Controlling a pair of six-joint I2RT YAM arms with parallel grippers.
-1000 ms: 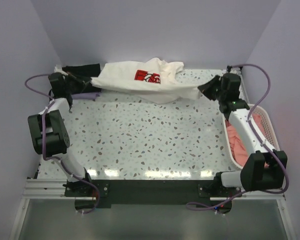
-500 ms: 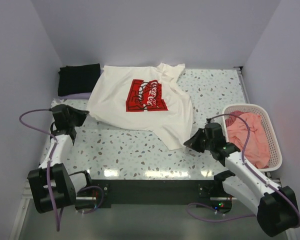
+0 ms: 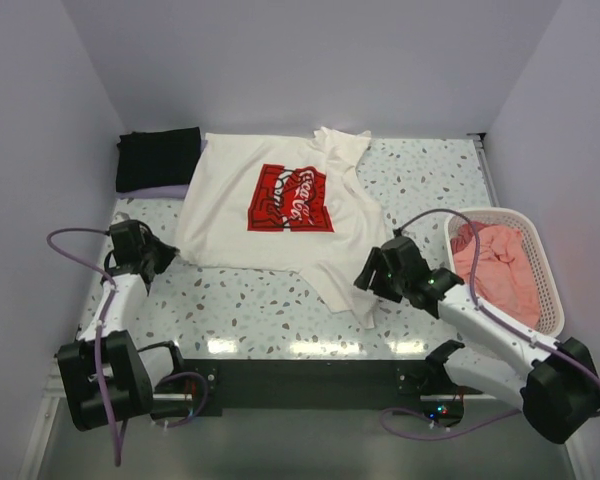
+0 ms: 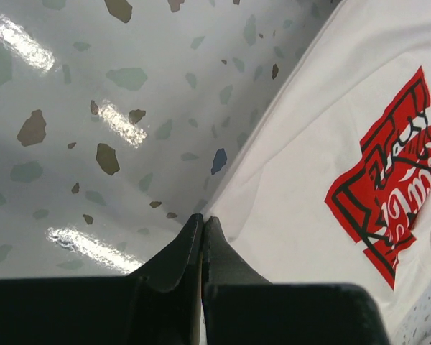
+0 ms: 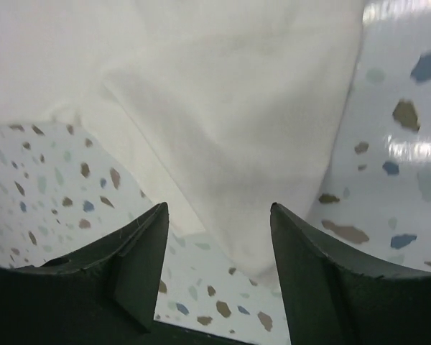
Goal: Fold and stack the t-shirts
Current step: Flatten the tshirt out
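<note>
Where the speckled counter [image 3: 250,300] meets its far edge begins item one: the white tee [image 3: 280,235]. It is cream-white and spread mostly flat, chest side up, reaching from the far edge past the counter's middle. The print [image 3: 290,198] is a red square with white script and black lines, set slightly askew. The cloth is bunched and rumpled at the far edge. Its near-right part narrows to a creased flap pointing toward the near edge. The left side lies smooth, with a straight edge.

Item two: black tee [image 3: 158,158], folded into a neat rectangle at the far-left corner of the counter.

Item three: lavender tee [image 3: 165,190], in the same corner. Only a pale strip shows, under the black tee's near edge.

Item four: pink tee [image 3: 500,270], salmon, crumpled loose inside the white slatted basket [image 3: 492,212] at the counter's right edge.

Left hand [image 3: 168,256]: low over the counter's left side, pressed together on the white tee's near-left corner. In the left wrist view its fingers [image 4: 187,248] meet exactly where the cloth's edge ends. Bare counter lies to one side and the print to the other.

Right hand [image 3: 363,278]: set over the white tee's near-right flap, holding nothing. Its fingers [image 5: 140,244] stand well apart. In the right wrist view the cloth lies slack on the counter between and beyond them.
</note>
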